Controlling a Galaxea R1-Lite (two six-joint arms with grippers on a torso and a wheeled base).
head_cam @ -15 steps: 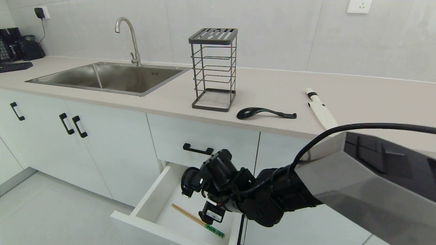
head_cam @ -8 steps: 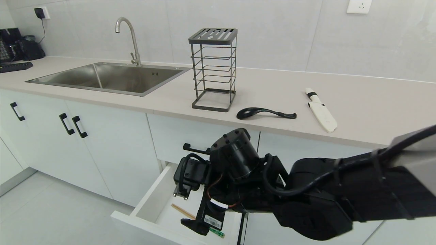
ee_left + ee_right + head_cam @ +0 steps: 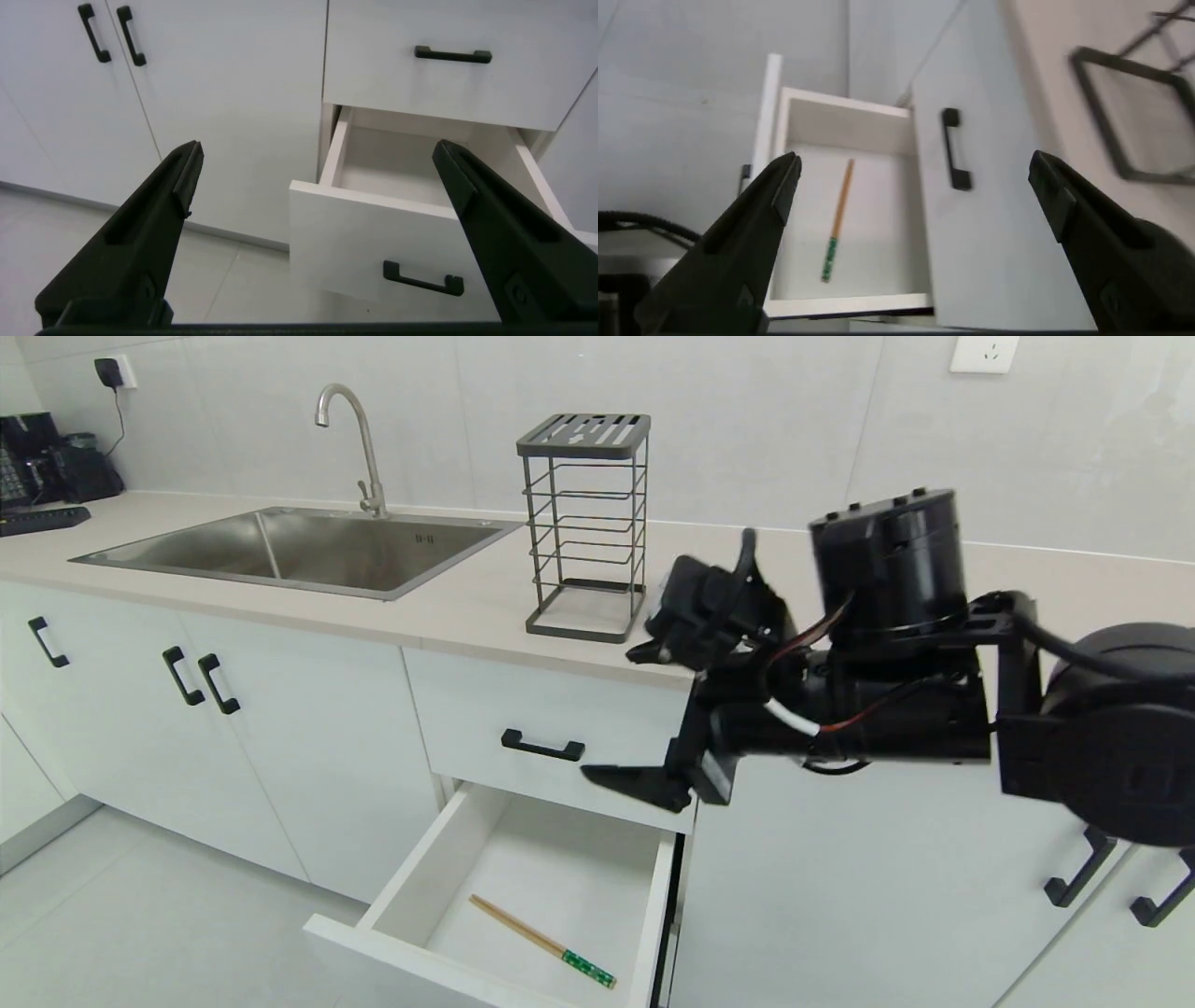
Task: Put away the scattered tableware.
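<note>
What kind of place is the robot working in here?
Most likely a home-style kitchen: a stainless steel sink with a faucet sits in a counter, over white cabinets and an open drawer holding chopsticks.

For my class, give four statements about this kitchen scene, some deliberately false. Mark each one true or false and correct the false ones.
1. The white lower drawer stands open. True.
2. The wooden chopsticks with green tips lie on the beige counter. False: they lie inside the open drawer.
3. The right gripper is shut on a spoon. False: its fingers are spread apart and hold nothing.
4. The dark wire rack stands on the counter, on the robot's right of the steel sink. True.
</note>
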